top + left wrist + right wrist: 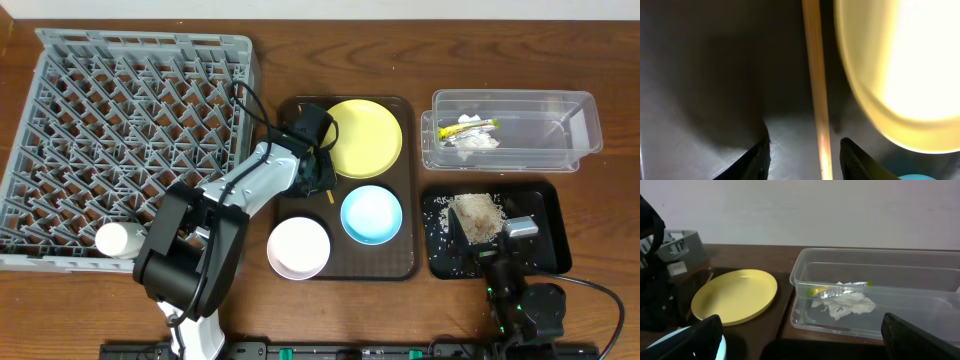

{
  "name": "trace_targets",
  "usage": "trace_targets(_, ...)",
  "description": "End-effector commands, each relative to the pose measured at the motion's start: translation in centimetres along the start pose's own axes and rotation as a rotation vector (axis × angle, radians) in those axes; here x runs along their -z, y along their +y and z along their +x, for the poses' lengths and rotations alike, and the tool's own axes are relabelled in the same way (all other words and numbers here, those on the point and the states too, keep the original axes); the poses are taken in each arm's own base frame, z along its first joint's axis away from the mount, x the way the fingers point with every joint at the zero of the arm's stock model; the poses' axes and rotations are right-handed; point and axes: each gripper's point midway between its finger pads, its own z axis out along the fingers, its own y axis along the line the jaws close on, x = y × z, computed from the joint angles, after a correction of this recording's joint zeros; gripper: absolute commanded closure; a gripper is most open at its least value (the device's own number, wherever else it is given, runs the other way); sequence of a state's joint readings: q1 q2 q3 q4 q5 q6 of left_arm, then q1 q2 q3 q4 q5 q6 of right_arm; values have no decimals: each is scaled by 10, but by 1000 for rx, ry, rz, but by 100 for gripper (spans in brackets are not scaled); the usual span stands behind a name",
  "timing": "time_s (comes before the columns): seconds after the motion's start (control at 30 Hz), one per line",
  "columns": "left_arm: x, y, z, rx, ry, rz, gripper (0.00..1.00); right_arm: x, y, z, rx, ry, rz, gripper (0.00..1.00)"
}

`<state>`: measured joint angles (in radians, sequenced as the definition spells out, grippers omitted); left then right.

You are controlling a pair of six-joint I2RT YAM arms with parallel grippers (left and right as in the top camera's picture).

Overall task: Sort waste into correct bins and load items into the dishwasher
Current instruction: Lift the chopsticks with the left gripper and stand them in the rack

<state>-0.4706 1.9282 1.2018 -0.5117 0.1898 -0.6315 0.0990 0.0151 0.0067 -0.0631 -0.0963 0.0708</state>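
Note:
My left gripper (316,168) is low over the dark brown serving tray (400,265), just left of the round yellow plate (364,138). In the left wrist view its fingers (807,160) are open on either side of a wooden chopstick (819,100), and are not closed on it. Only the chopstick tip (328,197) shows from overhead. The light blue bowl (371,214) and white bowl (298,248) sit on the tray. The clear tub (590,125) holds the wrapper (470,127) and tissue (476,141). Food scraps (477,216) lie in the black tray (555,245). My right gripper (497,252) is open and empty (805,347).
The grey dish rack (60,60) fills the left side, with a white round object (117,240) at its front edge. The right wrist view shows the plate (735,295), the tub (920,275) and a rack corner (682,247).

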Motion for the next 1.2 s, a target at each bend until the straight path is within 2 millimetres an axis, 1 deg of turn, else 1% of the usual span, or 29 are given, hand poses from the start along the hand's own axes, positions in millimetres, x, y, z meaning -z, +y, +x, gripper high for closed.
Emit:
trace_targets(0.0, -10, 24, 2, -13, -27, -141, 53, 0, -2, 1, 4, 2, 10, 1)
trace_targets(0.17, -18, 38, 7, -37, -27, -231, 54, 0, -2, 1, 5, 3, 10, 1)
trace_targets(0.27, -24, 43, 12, -34, 0, -250, 55, 0, -2, 1, 4, 3, 9, 1)
trace_targets(0.3, -24, 43, 13, -32, 3, -247, 57, 0, -2, 1, 4, 3, 9, 1)
trace_targets(0.4, -25, 35, 12, -31, 11, -209, 58, 0, -2, 1, 4, 3, 9, 1)
trace_targets(0.57, -23, 36, 16, 8, 27, -218, 57, 0, -2, 1, 4, 3, 10, 1)
trace_targets(0.6, -24, 32, 13, 23, 16, -199, 57, 0, -2, 1, 4, 3, 9, 1)
trace_targets(0.7, -28, -1, 8, 21, 23, -36, 56, 0, -2, 1, 4, 2, 10, 1)
trace_targets(0.73, -28, -7, 8, 25, 26, -4, 56, 0, -2, 1, 4, 3, 9, 1)
trace_targets(0.77, -28, -8, 7, 53, 25, -1, 56, 0, -2, 1, 4, 3, 9, 1)
trace_targets(0.83, -28, -3, 10, 97, 30, -26, 57, 0, -2, 1, 4, 3, 9, 1)
trace_targets(1.1, -20, 47, 22, 106, 39, -268, 58, 0, -2, 1, 4, 3, 10, 1)
trace_targets(1.17, -18, 54, 23, 95, 34, -302, 68, 0, -2, 1, 4, 3, 9, 1)
